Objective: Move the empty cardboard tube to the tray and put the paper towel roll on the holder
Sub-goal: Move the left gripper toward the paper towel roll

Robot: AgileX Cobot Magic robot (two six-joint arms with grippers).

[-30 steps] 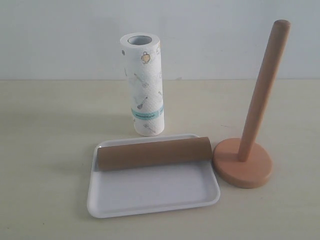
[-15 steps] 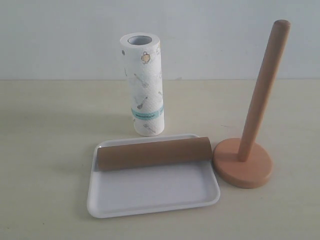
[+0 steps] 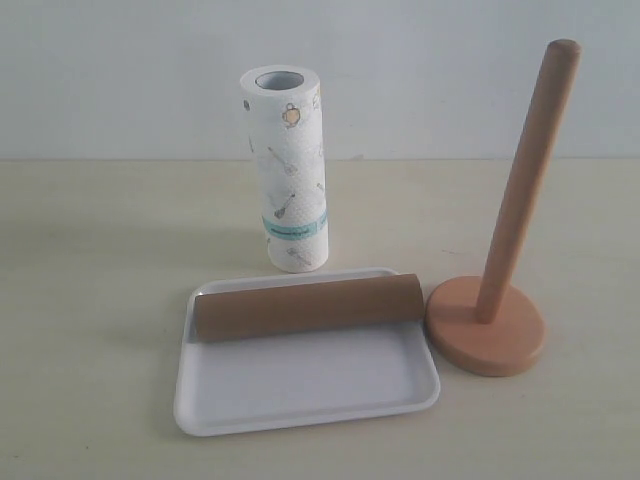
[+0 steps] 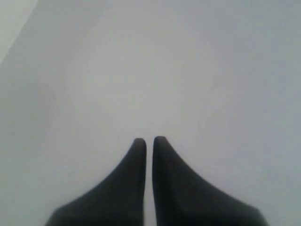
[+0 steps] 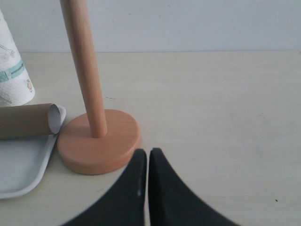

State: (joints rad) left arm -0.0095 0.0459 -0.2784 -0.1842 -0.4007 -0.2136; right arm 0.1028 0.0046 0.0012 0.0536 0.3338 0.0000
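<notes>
The brown cardboard tube (image 3: 306,306) lies across the far part of the white tray (image 3: 300,395); its open end (image 5: 55,117) shows in the right wrist view. The paper towel roll (image 3: 287,170) stands upright on the table behind the tray. The wooden holder (image 3: 487,325) stands right of the tray, its dowel (image 3: 528,180) bare. No arm appears in the exterior view. My right gripper (image 5: 147,153) is shut and empty, close to the holder's base (image 5: 99,141). My left gripper (image 4: 149,140) is shut, facing only a blank pale surface.
A pale wall (image 3: 420,70) rises behind the beige table (image 3: 90,270). In the right wrist view the tray's corner (image 5: 28,165) and the roll's lower end (image 5: 11,77) sit beside the holder.
</notes>
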